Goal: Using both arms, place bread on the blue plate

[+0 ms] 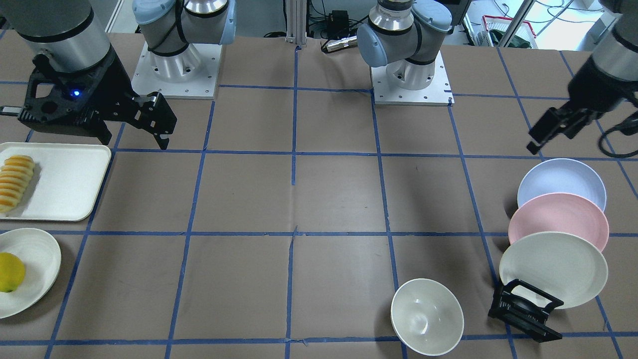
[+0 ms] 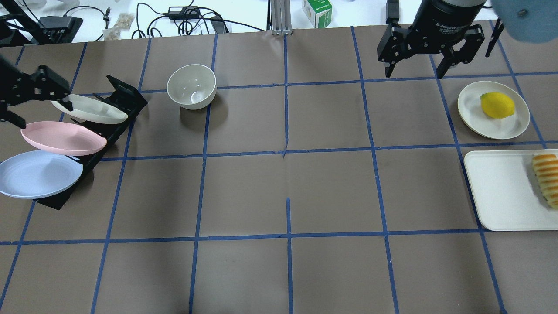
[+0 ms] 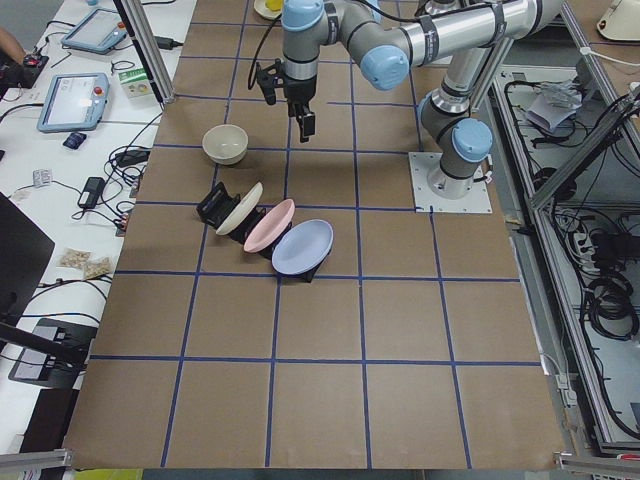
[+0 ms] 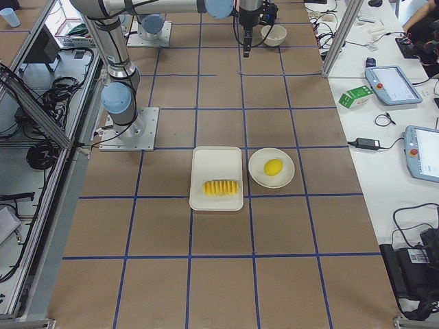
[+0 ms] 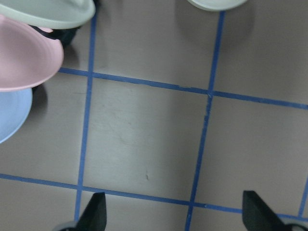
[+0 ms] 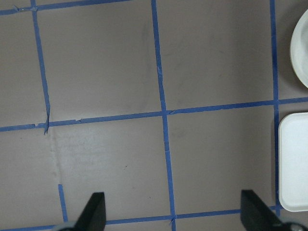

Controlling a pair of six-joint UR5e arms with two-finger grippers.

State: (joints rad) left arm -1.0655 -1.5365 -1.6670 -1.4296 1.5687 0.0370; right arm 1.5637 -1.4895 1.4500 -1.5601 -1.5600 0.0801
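**A:** What is the bread like, and where is it?

**B:** The bread [image 1: 17, 182] is a long ridged loaf, orange on top and pale yellow in the grooves. It lies on a flat white tray [image 1: 70, 179] with rounded corners. This is well apart from the black rack [image 1: 523, 314], at the other end of the worktop [image 1: 339, 199].

**A:** And the blue plate?

**B:** The blue plate [image 1: 560, 182] is round and matte, with a shallow rim. It stands tilted in the rack, at one end. A pink plate [image 1: 558, 219] is just beside it, then a cream plate [image 1: 553, 269].

**A:** How are the pincers?

**B:** The left pincer [image 5: 175, 214] hangs near the rack, over bare brown worktop. Its fingers are wide apart and they hold and touch nothing. The right pincer [image 2: 413, 72] is far from the rack, also spread wide and holding nothing.
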